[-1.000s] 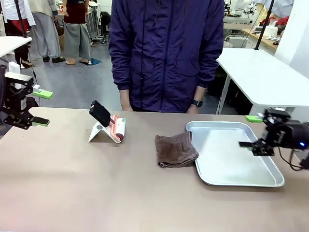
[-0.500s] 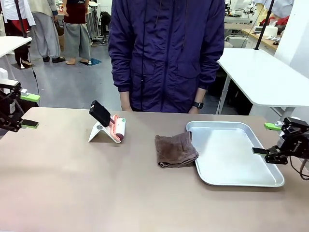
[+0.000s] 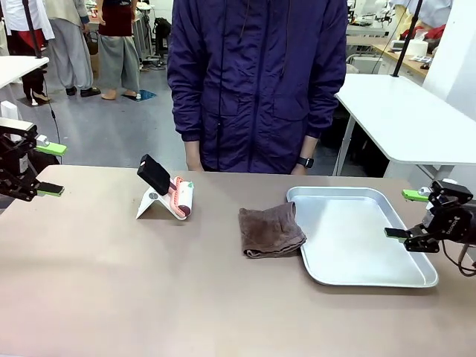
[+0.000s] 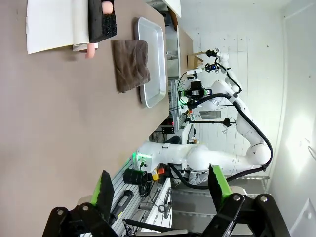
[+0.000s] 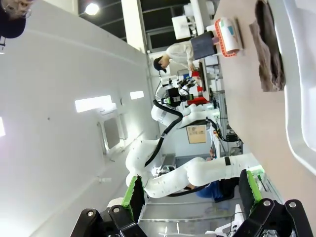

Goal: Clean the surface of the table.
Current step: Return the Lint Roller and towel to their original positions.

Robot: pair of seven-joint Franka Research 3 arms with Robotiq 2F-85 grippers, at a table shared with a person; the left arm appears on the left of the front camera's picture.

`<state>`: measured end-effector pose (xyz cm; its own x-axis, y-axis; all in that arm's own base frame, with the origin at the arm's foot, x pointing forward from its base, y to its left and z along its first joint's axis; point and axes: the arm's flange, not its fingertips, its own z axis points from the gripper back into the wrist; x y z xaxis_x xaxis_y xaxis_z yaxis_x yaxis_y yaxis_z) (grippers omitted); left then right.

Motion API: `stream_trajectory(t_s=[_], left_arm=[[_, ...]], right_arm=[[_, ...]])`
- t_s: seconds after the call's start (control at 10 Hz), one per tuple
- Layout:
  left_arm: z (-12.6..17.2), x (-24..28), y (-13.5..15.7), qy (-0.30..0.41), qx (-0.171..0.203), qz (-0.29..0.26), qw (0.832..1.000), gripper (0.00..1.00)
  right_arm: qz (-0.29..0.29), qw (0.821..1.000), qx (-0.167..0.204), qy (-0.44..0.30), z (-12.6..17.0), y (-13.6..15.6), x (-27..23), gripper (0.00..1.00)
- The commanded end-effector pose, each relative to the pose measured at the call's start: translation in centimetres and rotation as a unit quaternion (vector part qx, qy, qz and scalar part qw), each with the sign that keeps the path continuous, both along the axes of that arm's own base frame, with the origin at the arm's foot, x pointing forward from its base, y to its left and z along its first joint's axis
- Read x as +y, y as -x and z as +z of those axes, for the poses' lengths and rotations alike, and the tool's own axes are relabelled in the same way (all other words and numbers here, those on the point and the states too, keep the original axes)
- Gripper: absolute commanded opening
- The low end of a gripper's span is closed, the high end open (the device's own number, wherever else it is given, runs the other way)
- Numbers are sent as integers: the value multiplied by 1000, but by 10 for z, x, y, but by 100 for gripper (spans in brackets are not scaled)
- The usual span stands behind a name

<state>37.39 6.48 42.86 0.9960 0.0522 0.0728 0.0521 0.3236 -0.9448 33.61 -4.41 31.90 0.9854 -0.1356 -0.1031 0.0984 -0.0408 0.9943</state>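
Nearest my cameras, the table [image 3: 111, 290] runs tan, matte and bare from edge to edge, a rigid flat top that I judge will not yield or shift under a wipe; there is nothing on it to grip, so any hold belongs on the wiping tool, not the surface.

At the table's left edge my left gripper [image 3: 33, 169] hangs with its green-padded fingers spread wide and nothing between them. At the right edge my right gripper [image 3: 413, 215] hovers just beside the tray's far right corner, jaws likewise parted and empty; both wrist views show the same gap between the pads.

Toward the middle lies a brown cloth [image 3: 271, 230], loosely folded, its right side touching the rim of the silver tray [image 3: 372, 279]. I read it as soft, light and limp: it should bunch under a pinch and drag well over the matte top. My best hold looks to be the thick folded middle from above, so the layers stay together.

Farther left, a small white stand [image 3: 152, 203] props up a black slab, with a pink-and-white roller [image 3: 183, 198] resting against it. Both look light and liable to topple if brushed.

Beyond the far edge, a person in a dark purple jacket [image 3: 256, 82] stands facing the table.
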Motion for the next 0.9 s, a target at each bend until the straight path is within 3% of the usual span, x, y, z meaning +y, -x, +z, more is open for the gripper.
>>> stream_trajectory(t_s=[0.0, 0.8], left_arm=[[1, -1, 4, 8, 3, 3, 1000, 100], [1, -1, 4, 8, 3, 3, 1000, 100]], right_arm=[[-4, 1000, 8, 8, 6, -2, 0, 100], [-4, 1000, 8, 8, 6, -2, 0, 100]])
